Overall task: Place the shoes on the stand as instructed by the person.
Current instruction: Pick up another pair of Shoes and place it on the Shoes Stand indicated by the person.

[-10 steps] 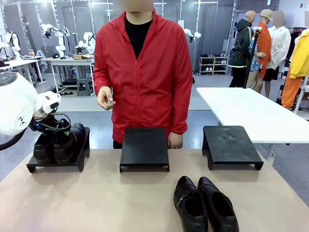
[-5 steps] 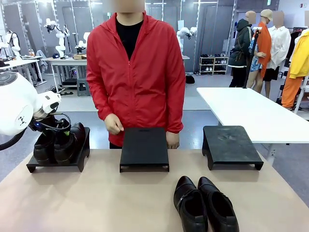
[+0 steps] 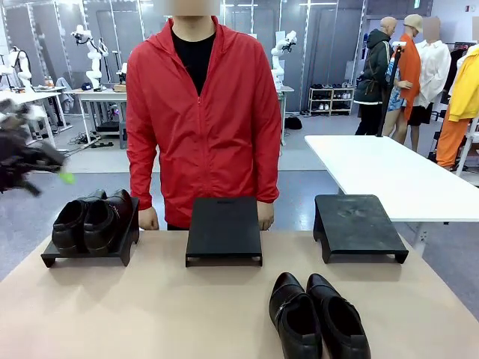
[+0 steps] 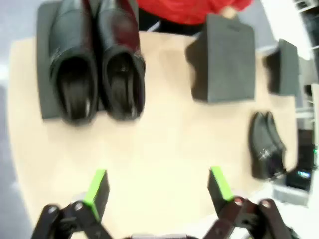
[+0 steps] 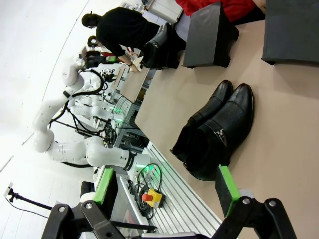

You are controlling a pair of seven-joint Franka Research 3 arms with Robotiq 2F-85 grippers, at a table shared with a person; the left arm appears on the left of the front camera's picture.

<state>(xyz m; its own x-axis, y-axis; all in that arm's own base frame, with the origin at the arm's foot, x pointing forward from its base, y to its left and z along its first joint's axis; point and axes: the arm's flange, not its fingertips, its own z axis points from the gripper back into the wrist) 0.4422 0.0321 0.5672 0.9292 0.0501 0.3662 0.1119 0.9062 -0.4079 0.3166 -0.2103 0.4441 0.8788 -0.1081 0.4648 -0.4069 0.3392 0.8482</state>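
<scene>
The right end effector point(image 5: 164, 186) is released, its green-padded fingers spread wide with nothing between them. The near pair of shoes point(image 5: 214, 134) lies just ahead of it on the surface point(image 5: 279, 149), closer to the finger on the picture's right. It is not touched. The two shoes sit side by side, touching, with toes aimed away toward the stands.

The left end effector point(image 4: 158, 185) is also released, with its fingers wide apart over bare surface. From its wrist camera the near pair sits off to the right. The far pair of shoes point(image 4: 97, 64) lies well ahead of the fingers, to the left of their midline. In the front view this end effector is a blurred dark shape at the left edge, above and to the left of that pair and clear of it.

Across the far part of the surface stand three low black stands in a row. The far pair rests side by side on the left stand point(image 3: 90, 253). The middle stand point(image 3: 224, 228) and the right stand point(image 3: 359, 224) carry nothing.

Behind the middle stand stands the person point(image 3: 202, 112) in a red jacket, with one hand point(image 3: 148, 219) and the other hand point(image 3: 265, 217) resting at the surface's far edge on either side of that stand.
</scene>
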